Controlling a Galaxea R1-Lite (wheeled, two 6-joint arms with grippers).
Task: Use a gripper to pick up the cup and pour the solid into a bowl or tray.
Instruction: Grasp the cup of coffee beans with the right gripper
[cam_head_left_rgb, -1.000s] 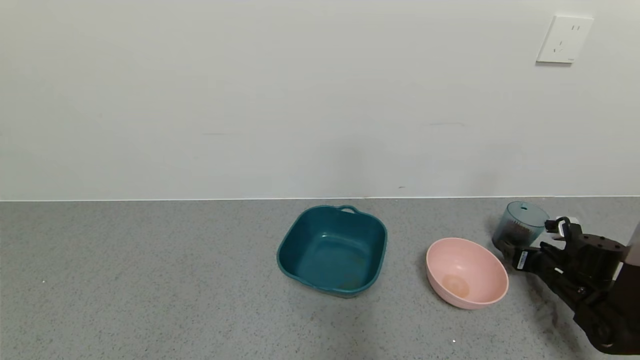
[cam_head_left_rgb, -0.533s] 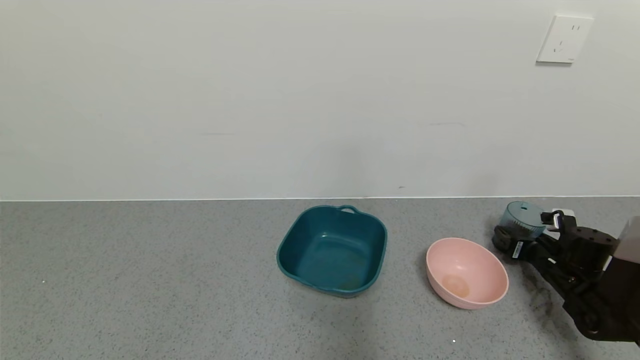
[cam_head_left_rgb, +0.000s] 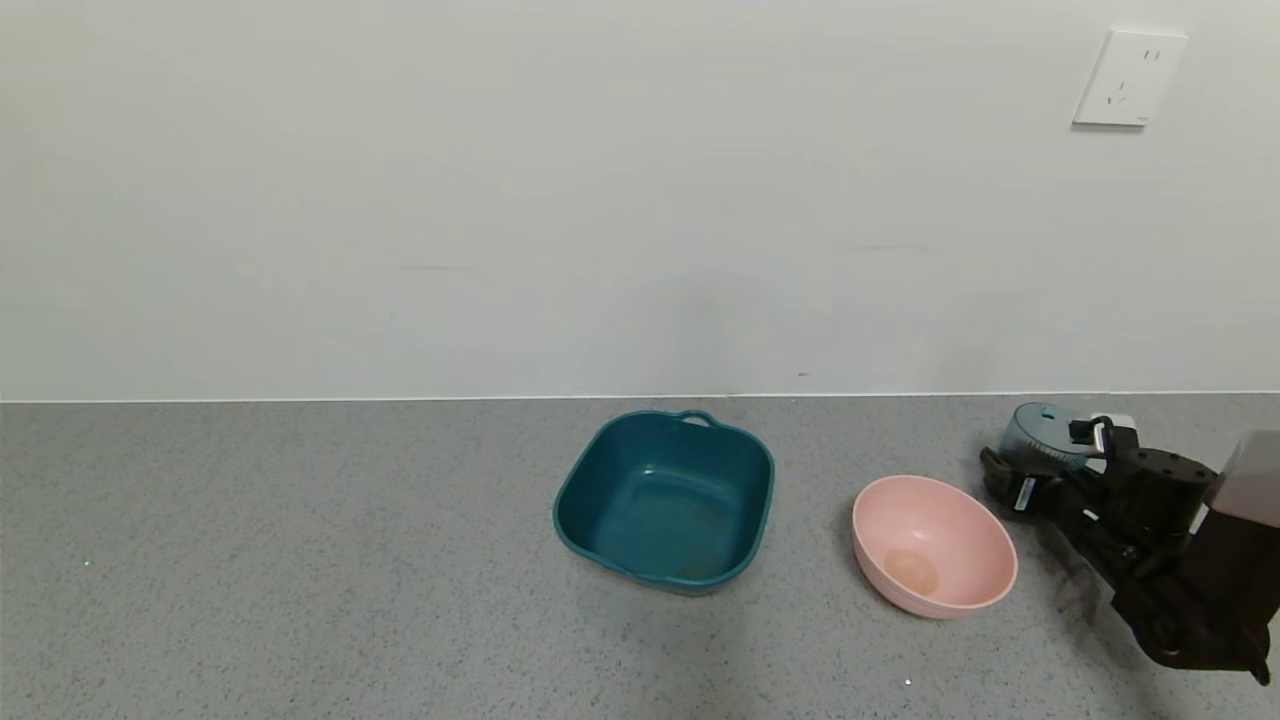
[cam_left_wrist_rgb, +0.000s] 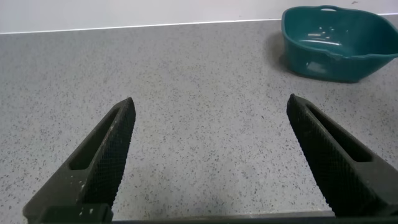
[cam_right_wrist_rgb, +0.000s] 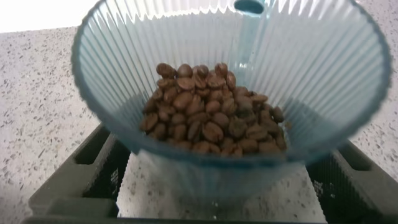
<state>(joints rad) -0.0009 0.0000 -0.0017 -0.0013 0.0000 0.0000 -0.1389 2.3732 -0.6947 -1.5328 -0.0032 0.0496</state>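
Cup (cam_head_left_rgb: 1045, 432) at the counter's far right, at 2 o'clock from the pink bowl (cam_head_left_rgb: 933, 545).
Right gripper (cam_head_left_rgb: 1050, 462) hides its lower half; jaws spread wide either side, gripping nothing. Only the right wrist view shows its beans (cam_right_wrist_rgb: 211, 121). Left gripper (cam_left_wrist_rgb: 211, 165) gapes empty; teal basin (cam_head_left_rgb: 665, 500) sits centre.

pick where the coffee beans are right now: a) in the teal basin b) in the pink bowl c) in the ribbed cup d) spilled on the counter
c, the coffee beans lie heaped in the ribbed cup, which stands between the right gripper's open jaws.

Cup (cam_right_wrist_rgb: 323, 87) of beans (cam_right_wrist_rgb: 211, 121) — between open fingers (cam_right_wrist_rgb: 81, 180)
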